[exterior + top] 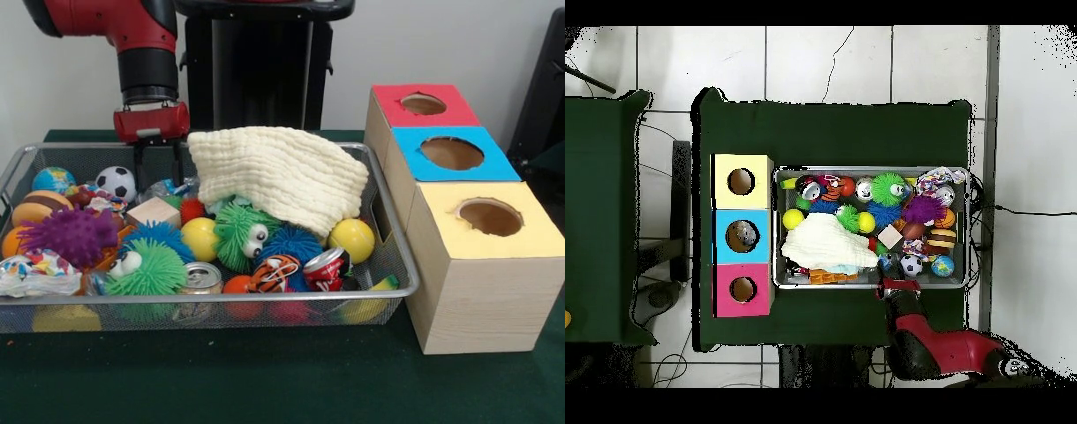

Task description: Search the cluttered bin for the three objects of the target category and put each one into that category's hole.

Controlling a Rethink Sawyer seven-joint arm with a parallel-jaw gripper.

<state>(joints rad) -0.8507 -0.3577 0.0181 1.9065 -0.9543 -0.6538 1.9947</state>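
Note:
The bin [265,298] is a silver wire-mesh basket heaped with toys; it also shows in the overhead view [969,230]. A cream cloth [278,172] lies over its far middle. Three wooden boxes stand beside it, each with a round hole on top: red [424,104], blue [452,152] and yellow [490,216]. My gripper [159,179] hangs open and empty at the bin's far rim, beside a soccer ball [116,183] and behind a wooden block [153,212]. In the overhead view the gripper [898,284] is at the bin's bottom edge.
In the bin lie two yellow balls [352,239], spiky balls in purple [71,234], green [146,268] and blue [291,243], a green fuzzy toy with eyes [238,231], two cans [202,278], a burger toy [35,210] and a globe ball [54,179].

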